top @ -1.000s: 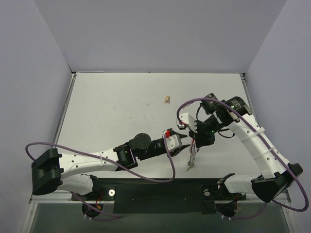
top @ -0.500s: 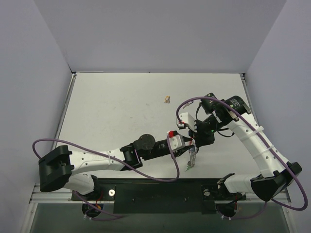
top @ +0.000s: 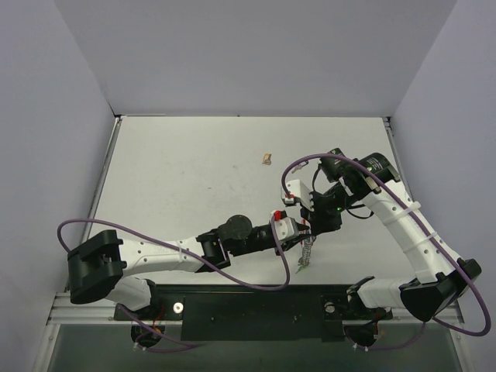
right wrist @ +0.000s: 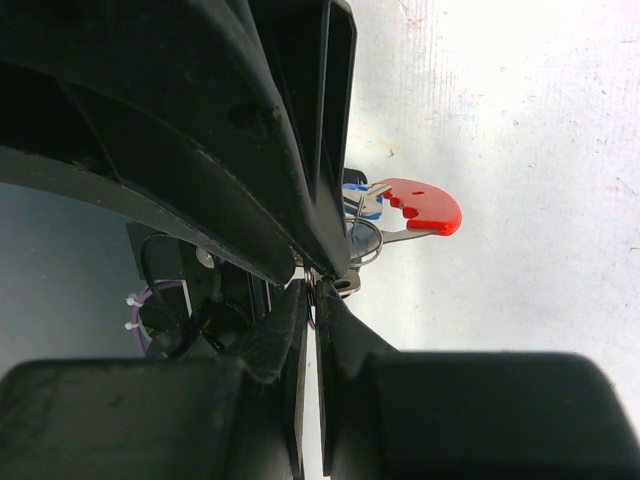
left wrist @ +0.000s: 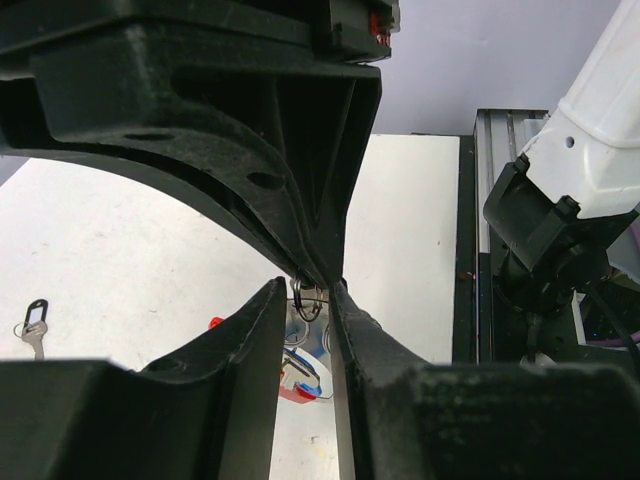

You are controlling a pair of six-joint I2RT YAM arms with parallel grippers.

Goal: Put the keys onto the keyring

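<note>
The black right gripper pinched the red-tagged metal keyring; the black left gripper sat narrowly open around it.

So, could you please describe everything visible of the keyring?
The keyring is a thin wire ring of silvery metal carrying a flat red tag with a notched edge, a blue piece and a dangling silver part. It hangs between the claws, pinched by the shut right claw. The left claw brackets its top from the other side; contact there is unclear.
</note>
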